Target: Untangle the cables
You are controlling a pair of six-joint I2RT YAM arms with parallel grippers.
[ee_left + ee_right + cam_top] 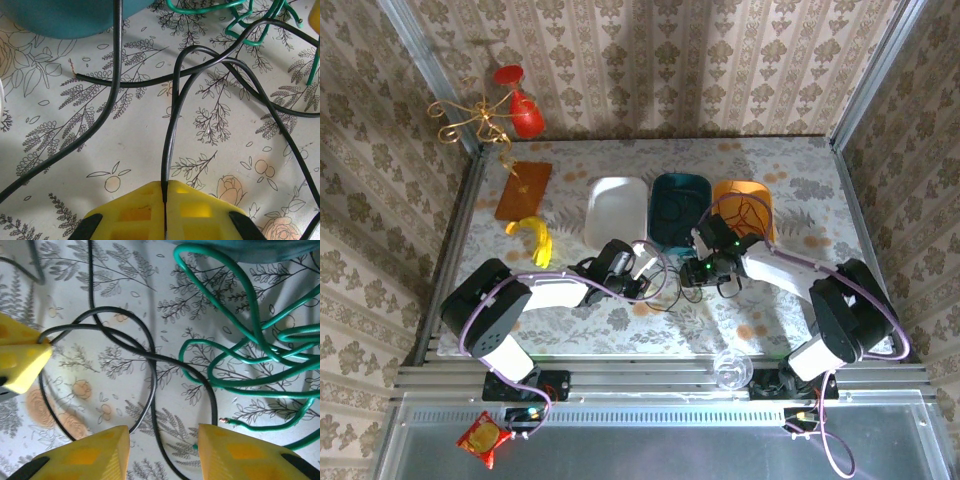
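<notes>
A black cable [172,130] runs straight into my left gripper [165,184], whose yellow fingers are shut on it. More black cable [150,360] loops over the flowered table and passes between the fingers of my right gripper [162,435], which is open and touches nothing. A green cable [250,355] lies in a loose tangle just right of it, one bare end [226,420] beside the right finger [240,452]. The left gripper's fingertip [22,360] shows at the left, holding the black cable. From above, the left gripper [642,270] and right gripper [694,272] face each other over the black loops [665,290].
White [617,210], teal [680,205] and orange [742,200] bins stand side by side behind the grippers, the orange one with dark wire in it. A banana [535,240] and wooden board [523,190] lie at back left. A glass bowl [732,370] sits at the near edge.
</notes>
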